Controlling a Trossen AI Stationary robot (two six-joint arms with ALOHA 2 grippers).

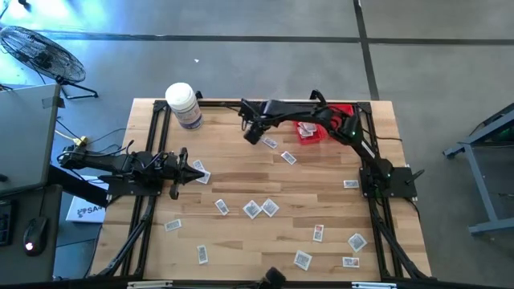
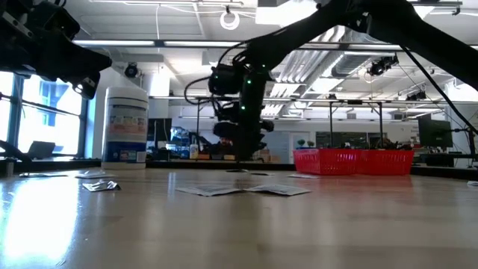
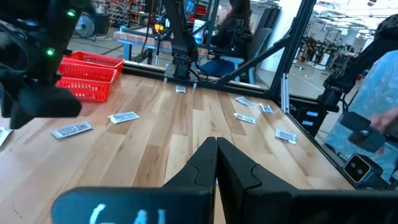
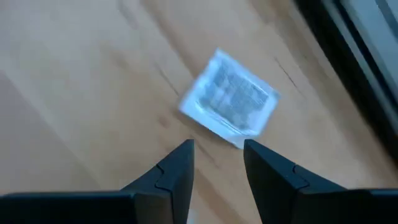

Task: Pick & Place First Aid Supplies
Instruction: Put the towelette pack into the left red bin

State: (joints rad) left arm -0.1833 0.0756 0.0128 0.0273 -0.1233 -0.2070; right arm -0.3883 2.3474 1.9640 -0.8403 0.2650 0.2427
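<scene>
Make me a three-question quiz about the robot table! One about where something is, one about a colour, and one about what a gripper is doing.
1. Where is the white bottle?
A. at the table's far left corner
B. inside the basket
C. in a gripper

2. What colour is the basket?
A. blue
B. red
C. yellow

3. How is the right gripper?
A. shut on the bottle
B. open above a packet
C. holding the basket

Answers:
1 A, it stands alone by the far left corner in the high view.
2 B, the mesh shows red.
3 B, its fingers stand apart over the packet, with nothing between them.
</scene>
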